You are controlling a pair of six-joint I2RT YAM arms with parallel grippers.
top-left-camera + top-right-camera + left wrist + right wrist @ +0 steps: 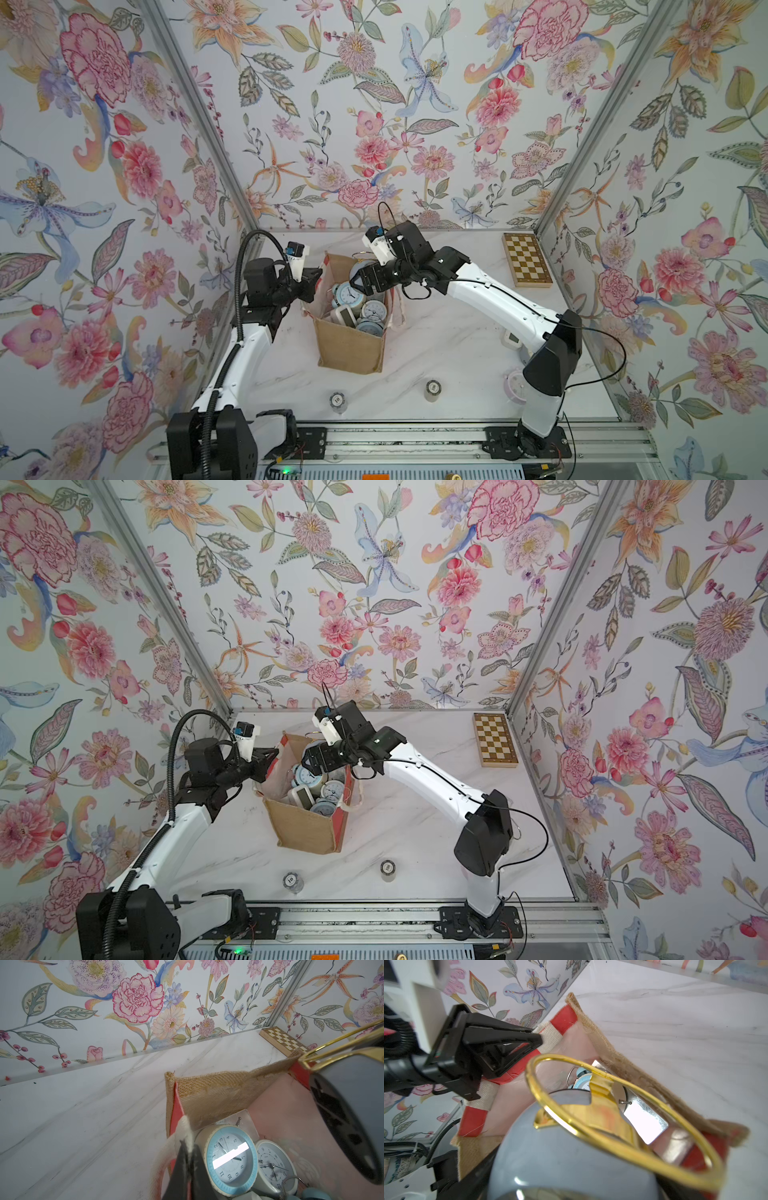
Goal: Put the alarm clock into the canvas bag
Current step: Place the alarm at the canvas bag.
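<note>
Step in hand: lowering the held alarm clock into the canvas bag and releasing it.
Alarm clock (560,1157): grey-blue body with a gold ring handle (556,1056); clamped between the wide-set jaws of the right gripper (357,281); poised over the 12 o'clock half of the bag mouth, apparently not yet resting on the contents.
Canvas bag (347,349): upright near table centre, mouth open; several clocks inside, among them a blue-rimmed clock (229,1160).
Left gripper (187,1167): pinched together on the whitish strap handle (182,1130) at the 9 o'clock side of the mouth, drawing that wall outward.
Good practice: hold the strap taut for a wide mouth; descend straight, with the ring handle clear of the burlap rim at 12 o'clock; release low, onto a gap between the clocks, not from height onto glass faces.
Likely risks: ring handle snagging the rim; bag tipping toward 9 o'clock under a harder pull on the strap.
</note>
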